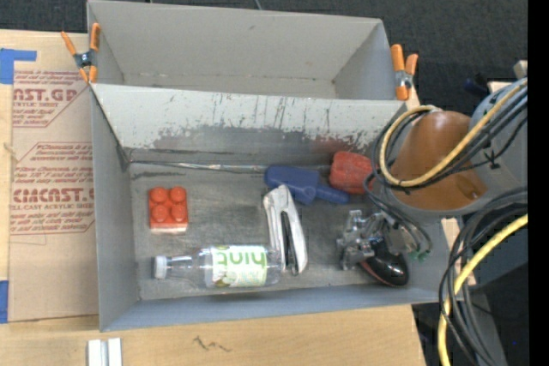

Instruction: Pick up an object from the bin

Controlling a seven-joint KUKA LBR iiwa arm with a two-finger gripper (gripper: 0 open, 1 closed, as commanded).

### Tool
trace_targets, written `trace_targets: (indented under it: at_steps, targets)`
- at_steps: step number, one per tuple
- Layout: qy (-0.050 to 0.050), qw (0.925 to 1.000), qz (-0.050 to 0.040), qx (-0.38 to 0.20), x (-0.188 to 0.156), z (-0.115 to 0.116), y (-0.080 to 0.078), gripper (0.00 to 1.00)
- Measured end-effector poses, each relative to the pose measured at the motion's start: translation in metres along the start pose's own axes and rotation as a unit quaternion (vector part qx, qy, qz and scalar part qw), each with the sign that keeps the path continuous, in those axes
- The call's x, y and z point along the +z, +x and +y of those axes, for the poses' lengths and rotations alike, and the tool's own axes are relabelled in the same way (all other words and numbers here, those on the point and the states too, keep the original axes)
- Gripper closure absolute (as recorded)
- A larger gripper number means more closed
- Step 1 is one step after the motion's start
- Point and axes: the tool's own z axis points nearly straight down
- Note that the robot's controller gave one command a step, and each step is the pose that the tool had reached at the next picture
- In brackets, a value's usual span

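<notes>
While the arm [502, 129] reaches in from the right, its end effector [358, 243] sits low in the bin [111, 184], near the right end of the floor and close to the front wall. Whether it is spread or closed is not clear from this angle, and nothing can be seen clamped in it. The orange cover [433, 159] on the wrist hangs above and to the right of it, over the bin's right wall.

Nearest to the end effector is a black thing [388, 271], rounded and glossy, lying just beside it on the right in the front right corner; whether the two touch cannot be told. To its left lies a white stapler [287, 231], long axis running front to back, near but apart from it. Behind the stapler a blue piece [296, 182] lies against the foot of the back wall, and a red piece [350, 171] sits at the blue one's right end, just behind the end effector.

A clear bottle [225, 265] with a green and white label lies on its side along the front wall, cap to the left, its base at the stapler. An orange studded block [168, 208] lies flat at the left, well apart from the rest.
</notes>
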Motion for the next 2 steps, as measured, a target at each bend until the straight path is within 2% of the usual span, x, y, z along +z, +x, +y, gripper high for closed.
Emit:
trace_targets:
  at_steps: [1,2]
  targets:
    - [0.0,1.0,0.0,0.0,0.0,0.0,0.0,1.0]
    - [-0.001,0.9999,0.0029,0.012,-0.039,-0.002,0.002,1.0]
